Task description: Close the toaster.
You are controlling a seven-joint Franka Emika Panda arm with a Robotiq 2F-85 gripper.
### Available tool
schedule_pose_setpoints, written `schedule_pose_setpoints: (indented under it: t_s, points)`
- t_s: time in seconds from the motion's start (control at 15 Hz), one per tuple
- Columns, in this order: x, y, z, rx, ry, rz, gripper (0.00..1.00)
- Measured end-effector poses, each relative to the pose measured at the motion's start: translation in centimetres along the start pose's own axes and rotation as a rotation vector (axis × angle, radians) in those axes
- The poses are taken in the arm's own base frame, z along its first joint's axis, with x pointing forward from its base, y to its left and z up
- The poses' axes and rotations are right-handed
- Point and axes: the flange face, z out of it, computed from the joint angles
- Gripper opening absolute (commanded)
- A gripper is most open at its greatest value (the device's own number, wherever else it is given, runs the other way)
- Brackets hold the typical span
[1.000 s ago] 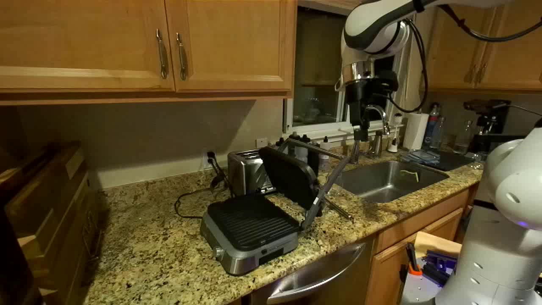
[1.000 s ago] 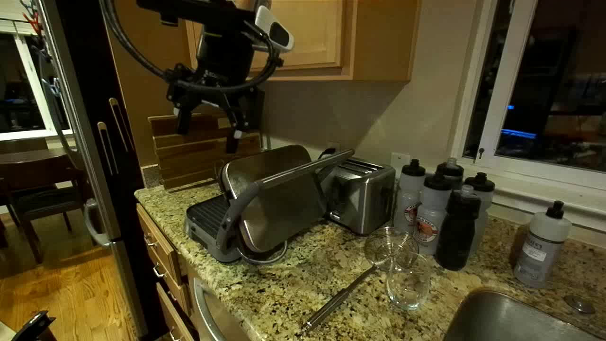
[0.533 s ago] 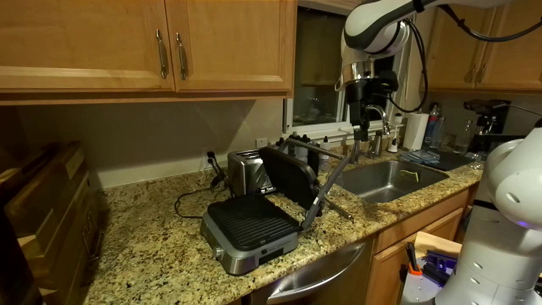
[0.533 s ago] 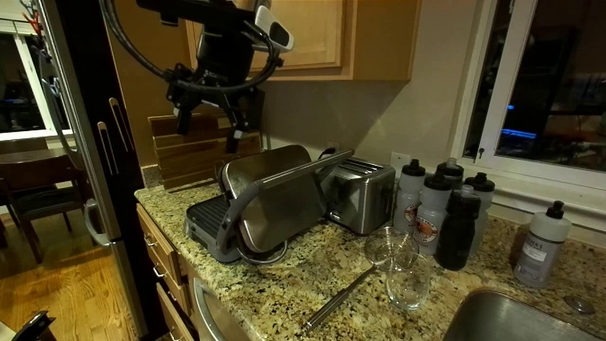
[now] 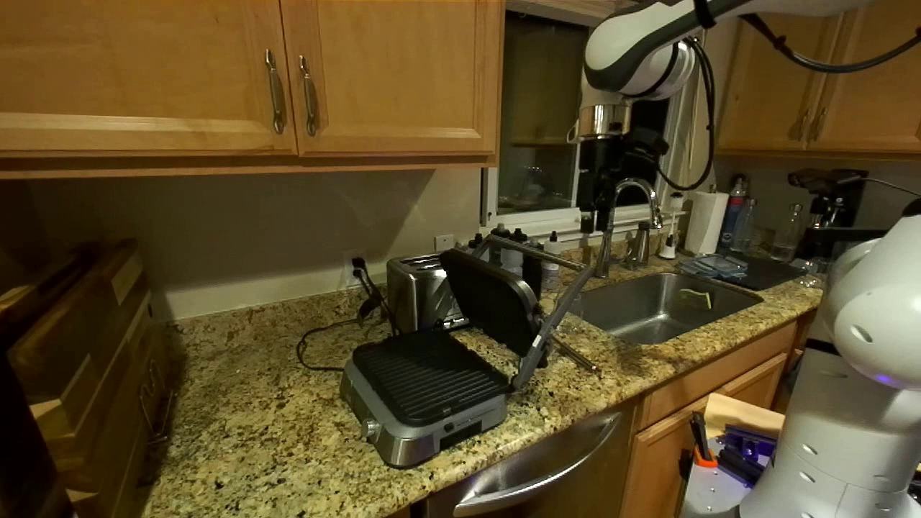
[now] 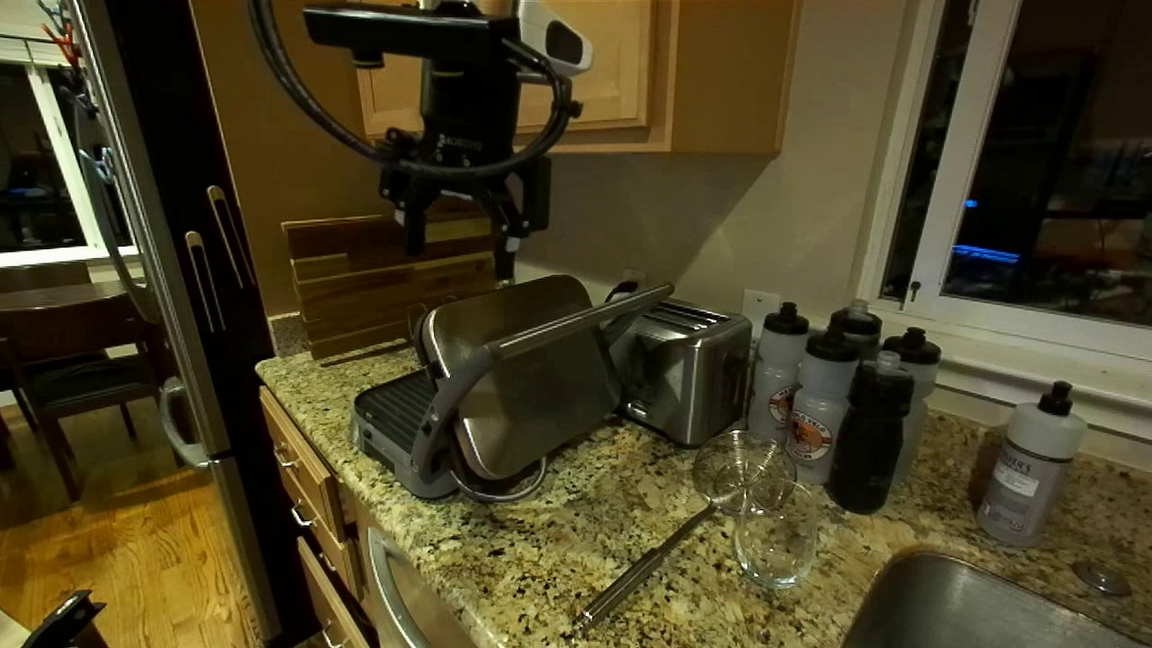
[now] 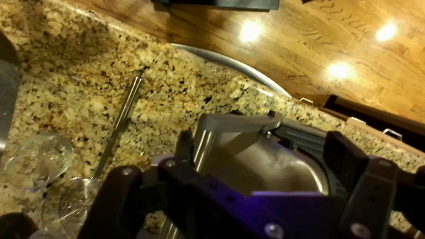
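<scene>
While wooden boards show well left of the upright metal appliance in an exterior view, I hold my pincer left of it too, and higher, its fingers spread apart. Just left of the appliance, the toaster sits on the counter, its lid tipped up. Right of the appliance stand bottles; farther right lies the sink.

The arm is white; the gripper black, with silvery screws; the cable black.
</scene>
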Motion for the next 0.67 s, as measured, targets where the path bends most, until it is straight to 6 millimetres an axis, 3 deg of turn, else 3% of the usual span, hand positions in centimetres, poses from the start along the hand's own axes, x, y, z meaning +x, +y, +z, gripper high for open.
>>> schedule_pose_setpoints:
  t_s: [0.33, 0.67]
  points:
    - [3.8, 2.6, 1.0, -0.096, 0.122, 0.065, 1.00]
    - [8.4, 3.3, 3.6, -0.143, 0.138, 0.148, 1.00]
